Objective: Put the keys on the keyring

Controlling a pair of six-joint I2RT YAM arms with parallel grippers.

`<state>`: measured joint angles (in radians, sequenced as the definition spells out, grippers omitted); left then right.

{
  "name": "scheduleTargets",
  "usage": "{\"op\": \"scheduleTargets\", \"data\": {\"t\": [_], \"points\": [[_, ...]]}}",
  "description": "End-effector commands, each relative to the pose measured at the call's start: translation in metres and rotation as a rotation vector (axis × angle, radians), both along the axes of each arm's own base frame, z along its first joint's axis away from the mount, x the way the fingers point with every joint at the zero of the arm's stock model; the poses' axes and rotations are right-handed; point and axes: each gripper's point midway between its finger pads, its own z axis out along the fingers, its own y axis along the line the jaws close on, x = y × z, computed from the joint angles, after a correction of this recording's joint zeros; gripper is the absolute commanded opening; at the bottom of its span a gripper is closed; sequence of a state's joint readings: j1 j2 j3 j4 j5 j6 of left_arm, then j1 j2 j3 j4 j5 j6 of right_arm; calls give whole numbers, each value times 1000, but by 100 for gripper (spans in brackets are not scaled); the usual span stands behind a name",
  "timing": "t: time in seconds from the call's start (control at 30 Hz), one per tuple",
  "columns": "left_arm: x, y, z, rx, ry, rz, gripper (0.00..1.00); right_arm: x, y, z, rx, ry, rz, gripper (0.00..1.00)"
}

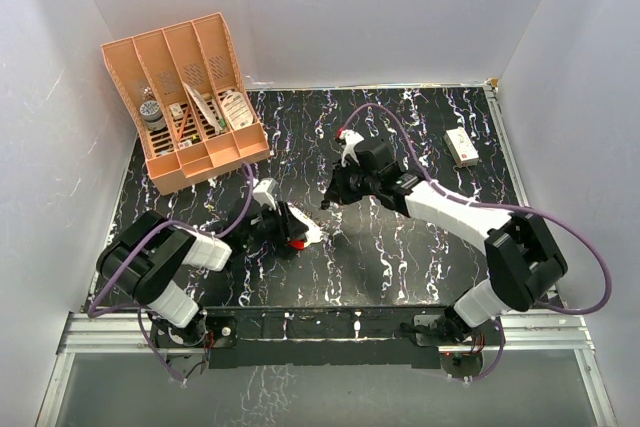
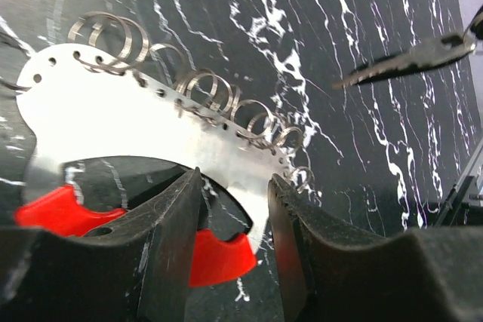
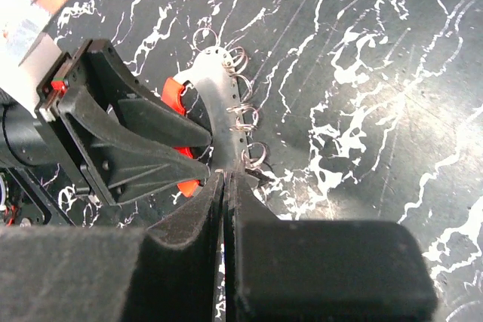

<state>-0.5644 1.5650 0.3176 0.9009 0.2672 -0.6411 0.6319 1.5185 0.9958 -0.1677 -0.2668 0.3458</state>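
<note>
Hold the keyring [image 2: 113, 111] dead steady, with its row of split rings [image 2: 256, 122] facing the incoming key [image 2: 407, 58] — then ease the key onto one ring's open end, slowly and edge-on, without nudging the plate. Nearest, at the left gripper [image 2: 234, 179]: part-open, above the keyring's white plate beside its red grip, over the black marbled table [image 2: 362, 186]. Farther out, at the right gripper [image 3: 226, 179]: pressed all but together — on the thin key, by the look of it — near the rings, apart from them.
</note>
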Motion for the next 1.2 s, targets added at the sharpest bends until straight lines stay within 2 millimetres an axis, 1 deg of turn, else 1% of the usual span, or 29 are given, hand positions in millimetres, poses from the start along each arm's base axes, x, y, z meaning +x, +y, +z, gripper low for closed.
{"op": "scheduleTargets", "data": {"t": [0.0,0.2,0.3,0.4,0.6,0.83,0.9,1.0,1.07,1.17], "points": [[-10,-12,1,17,4,-15,40,1,-17,16,2,-56,-24,0],[-25,-27,-8,19,39,-51,39,4,-41,29,23,-93,-75,0],[-31,-33,-11,28,46,-63,39,3,-49,36,33,-109,-85,0],[-36,-43,-11,41,45,-77,39,1,-55,36,35,-113,-88,0],[-45,-71,-12,46,51,-114,39,-5,-63,39,43,-123,-94,0],[-58,-112,-9,34,38,-186,39,-11,-79,46,37,-145,-118,0],[-58,-119,-2,16,23,-194,39,-13,-84,46,26,-147,-123,0],[-50,-120,19,12,-30,-177,40,-16,-89,45,13,-152,-122,0],[-44,-117,38,26,-77,-157,40,-18,-90,44,11,-153,-121,0],[-36,-111,76,29,-153,-133,42,-21,-90,43,18,-155,-112,0]]}}
